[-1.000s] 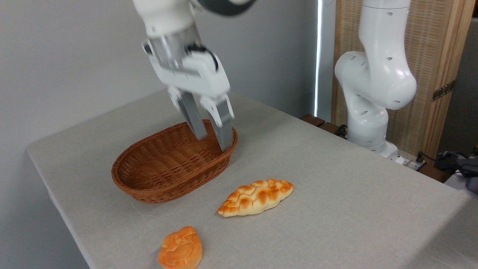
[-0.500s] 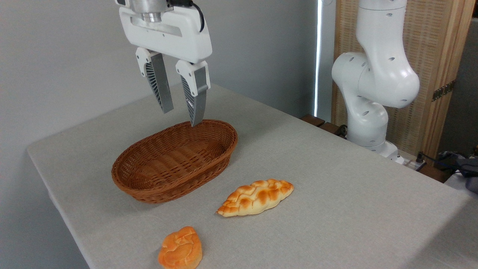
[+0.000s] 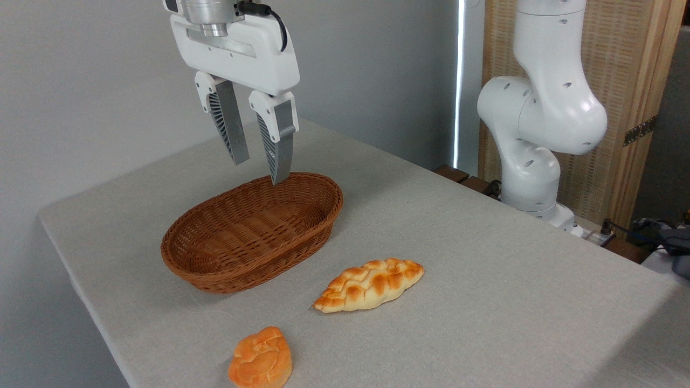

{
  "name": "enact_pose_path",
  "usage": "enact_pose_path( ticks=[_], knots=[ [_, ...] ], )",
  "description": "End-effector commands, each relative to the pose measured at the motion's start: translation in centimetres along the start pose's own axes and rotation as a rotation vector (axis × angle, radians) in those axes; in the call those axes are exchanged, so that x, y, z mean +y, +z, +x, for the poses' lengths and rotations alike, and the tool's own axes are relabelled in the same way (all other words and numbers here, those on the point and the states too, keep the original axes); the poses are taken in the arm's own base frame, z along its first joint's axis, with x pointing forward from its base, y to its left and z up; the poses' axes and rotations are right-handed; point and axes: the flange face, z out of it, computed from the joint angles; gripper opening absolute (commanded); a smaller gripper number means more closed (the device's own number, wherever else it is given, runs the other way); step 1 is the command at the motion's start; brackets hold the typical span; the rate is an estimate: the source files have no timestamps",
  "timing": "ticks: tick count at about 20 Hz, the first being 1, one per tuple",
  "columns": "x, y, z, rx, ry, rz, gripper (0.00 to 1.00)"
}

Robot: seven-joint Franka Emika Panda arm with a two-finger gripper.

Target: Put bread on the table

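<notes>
At the left centre of the frame sits a brown wicker basket (image 3: 252, 231), with nothing visible inside it. Above its far rim, in the upper left, hangs the gripper (image 3: 260, 168). Its two ribbed fingers (image 3: 228, 126) point down, parted by a modest gap. Nothing is between them and they touch nothing; the nearer tip appears just clear of the basket's rim.

Low in the frame, left of centre, a small flat orange bun (image 3: 261, 359) lies near the front edge of the table (image 3: 512, 280).

Just right of that, at lower centre, the bread (image 3: 369, 284) rests flat on the grey cloth, well apart from the basket and the gripper. It lies at a slant, its pointed ends toward lower left and upper right. So the task looks already met.

The bread seems light, and its plaited crust gives some grip rather than being slick. Whether it is soft or a stiff model cannot be told. If it had to be picked up, the best hold would be across the wide middle, squeezing the long sides, not the tapered ends where the fingers could slide off.
</notes>
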Motion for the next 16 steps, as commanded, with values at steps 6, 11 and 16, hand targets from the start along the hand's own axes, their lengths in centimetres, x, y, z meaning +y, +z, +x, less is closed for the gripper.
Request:
enact_pose_path(
  ticks=[6,11,16],
  knots=[
    [0.54,0.76,-0.72,0.000,0.077,0.003,1.00],
    [0.78,1.03,-0.75,-0.012,0.143,0.000,1.00],
    [0.66,0.74,-1.01,-0.015,0.154,0.007,1.00]
  ],
)
